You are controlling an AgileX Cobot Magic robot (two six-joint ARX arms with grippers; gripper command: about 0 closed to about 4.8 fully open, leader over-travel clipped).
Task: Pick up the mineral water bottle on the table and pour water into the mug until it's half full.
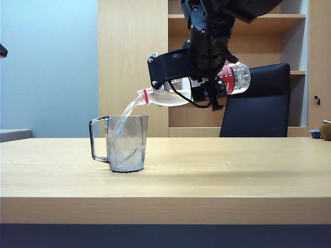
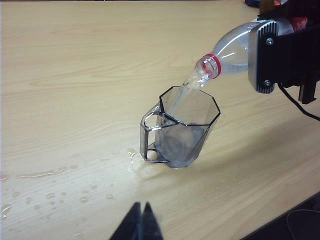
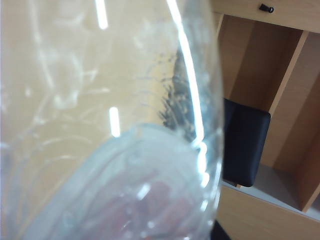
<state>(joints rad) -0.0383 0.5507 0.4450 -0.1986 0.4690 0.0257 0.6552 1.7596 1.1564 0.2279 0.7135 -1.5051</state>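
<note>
The mineral water bottle (image 1: 235, 78) lies almost level in the air, mouth tipped down to the left, with my right gripper (image 1: 207, 85) shut round its middle. Water (image 1: 125, 111) streams from the red-ringed mouth (image 2: 212, 65) into the mug (image 1: 126, 143), a grey faceted cup standing on the table (image 1: 232, 170) with its handle to the left. Water shows in the mug (image 2: 182, 135). The bottle's clear wall (image 3: 110, 125) fills the right wrist view and hides the jaws. My left gripper (image 2: 141, 215) hangs shut and empty over the table, short of the mug.
Water drops and a thin puddle (image 2: 60, 190) lie on the table beside the mug. A black chair (image 1: 258, 106) stands behind the table before wooden shelves (image 1: 279, 20). Small objects (image 1: 321, 132) sit at the far right edge.
</note>
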